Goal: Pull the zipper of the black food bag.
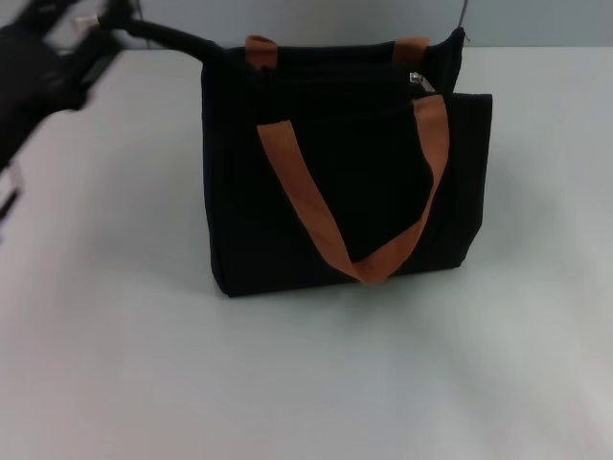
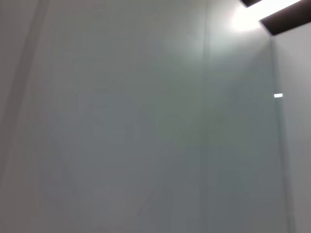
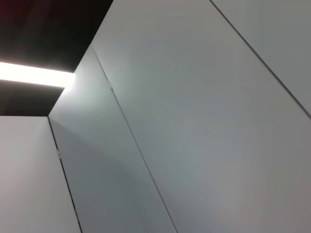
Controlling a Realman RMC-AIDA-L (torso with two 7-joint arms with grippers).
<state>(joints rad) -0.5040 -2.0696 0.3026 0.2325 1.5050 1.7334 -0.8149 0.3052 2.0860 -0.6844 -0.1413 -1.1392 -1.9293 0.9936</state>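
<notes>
While the black food bag [image 1: 335, 192] stands upright on the pale table [image 1: 306, 383], a little past the middle of my head view, my left arm [image 1: 57, 77] shows blurred at the upper left corner, raised above the table surface and well to the left of the bag. A dark, rounded part of that arm reaches toward the bag's upper left corner and seems to meet it there, though I cannot tell whether it actually touches. My left gripper's state I cannot tell: its end is a dark smear against the dark fabric.

My right gripper does not appear in the head view at all. My right wrist camera gives only pale wall panels [image 3: 194, 121] with thin seams and a bright strip of light [image 3: 29, 75] against a dark ceiling; my left wrist camera likewise gives only a plain grey wall [image 2: 146, 121] and a bright patch in one corner.

On the bag, two rust-orange handles are visible. The near handle [image 1: 369, 259] hangs down over the front face in a V shape, its lowest point close to the bag's base. The far handle [image 1: 261, 48] shows as two short orange stubs along the back top edge. The zipper [image 1: 419, 80] is a small silvery pull at the right end of the top opening, just beside the upper end of the near handle's right strap. The top edge there looks slightly parted, with the back corner of the bag lifted.
</notes>
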